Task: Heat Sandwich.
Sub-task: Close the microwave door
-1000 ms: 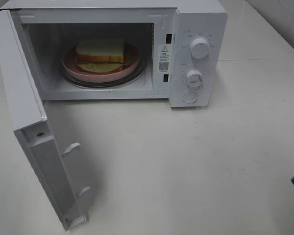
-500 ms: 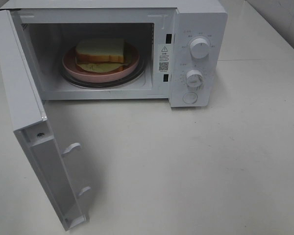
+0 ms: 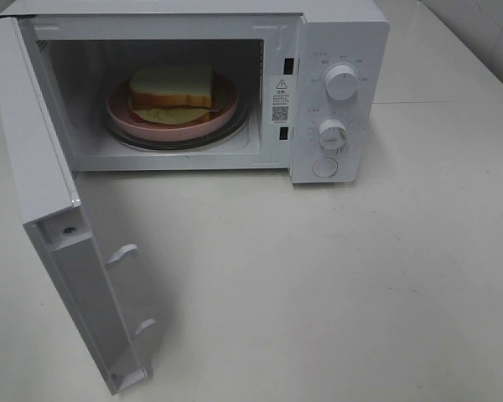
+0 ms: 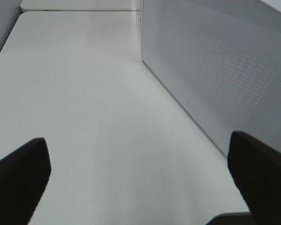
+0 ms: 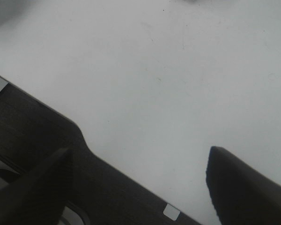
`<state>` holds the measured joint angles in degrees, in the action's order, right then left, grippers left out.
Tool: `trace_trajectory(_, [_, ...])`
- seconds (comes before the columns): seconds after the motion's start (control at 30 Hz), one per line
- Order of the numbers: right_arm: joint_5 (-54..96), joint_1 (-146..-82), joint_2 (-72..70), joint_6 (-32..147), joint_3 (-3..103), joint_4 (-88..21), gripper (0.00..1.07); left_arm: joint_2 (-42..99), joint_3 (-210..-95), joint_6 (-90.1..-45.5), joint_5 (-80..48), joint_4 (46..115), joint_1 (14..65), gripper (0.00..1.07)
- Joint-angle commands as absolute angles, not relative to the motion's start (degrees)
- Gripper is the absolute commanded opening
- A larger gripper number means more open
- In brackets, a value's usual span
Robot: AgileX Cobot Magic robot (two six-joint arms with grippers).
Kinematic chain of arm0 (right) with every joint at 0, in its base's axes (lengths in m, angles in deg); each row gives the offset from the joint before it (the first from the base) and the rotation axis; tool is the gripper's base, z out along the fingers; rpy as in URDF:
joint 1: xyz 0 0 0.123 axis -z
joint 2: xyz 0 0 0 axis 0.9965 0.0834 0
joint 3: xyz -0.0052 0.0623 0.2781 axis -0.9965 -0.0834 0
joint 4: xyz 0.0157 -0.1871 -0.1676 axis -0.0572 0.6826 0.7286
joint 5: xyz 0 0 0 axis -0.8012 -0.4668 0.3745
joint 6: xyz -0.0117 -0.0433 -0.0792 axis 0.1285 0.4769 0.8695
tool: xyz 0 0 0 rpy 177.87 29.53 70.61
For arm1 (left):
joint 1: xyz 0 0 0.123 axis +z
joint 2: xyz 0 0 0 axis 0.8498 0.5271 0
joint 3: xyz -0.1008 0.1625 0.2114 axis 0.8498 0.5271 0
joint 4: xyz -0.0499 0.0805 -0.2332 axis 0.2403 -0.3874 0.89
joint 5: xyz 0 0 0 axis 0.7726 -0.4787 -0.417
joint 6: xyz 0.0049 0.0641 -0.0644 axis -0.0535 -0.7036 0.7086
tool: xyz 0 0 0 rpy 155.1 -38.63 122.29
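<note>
Your sandwich [image 3: 171, 86] is inside the microwave [image 3: 339, 33], lying on the pink plate [image 3: 121, 113], which rests on the glass turntable [image 3: 184, 141]. From the high camera, the oven stands at the 12 o'clock end of the worktop [image 3: 335, 285]. The sandwich sits toward the plate's 12 o'clock side, with pale green filling showing along its 6 o'clock edge. The door [image 3: 33, 159] is swung fully open and reaches out toward 6 o'clock. At 3 o'clock from the cavity is the control panel, with the upper knob [image 3: 342, 82] above the lower knob [image 3: 333, 134] and a round button [image 3: 324, 167] beneath them. You see each pincer only through its own wrist camera. Your left pincer [image 4: 138, 154] stands wide and holds nothing. Its dark fingertips [image 4: 18, 173] are far apart over bare worktop, next to a dotted white panel [image 4: 225, 65]. Your right pincer [image 5: 138, 159] is also spread and empty, hanging over the worktop where a dark strip [image 5: 37, 126] runs along its edge. Neither pincer touches the sandwich or the plate.
</note>
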<state>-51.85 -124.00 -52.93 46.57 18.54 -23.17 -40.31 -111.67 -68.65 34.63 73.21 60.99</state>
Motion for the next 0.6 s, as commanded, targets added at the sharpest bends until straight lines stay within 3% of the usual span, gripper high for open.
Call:
trace_trajectory(0.03, [-49.67, -123.26, -55.40, 45.49, 15.33, -23.00, 0.76, -41.45, -111.61, -68.37, 34.06, 73.38, 61.28, 0.98])
trace_trajectory(0.6, [-39.41, -100.17, -62.33, 46.57, 10.80, -26.26, 0.76, -41.45, -111.61, -68.37, 34.06, 73.32, 61.28, 0.98])
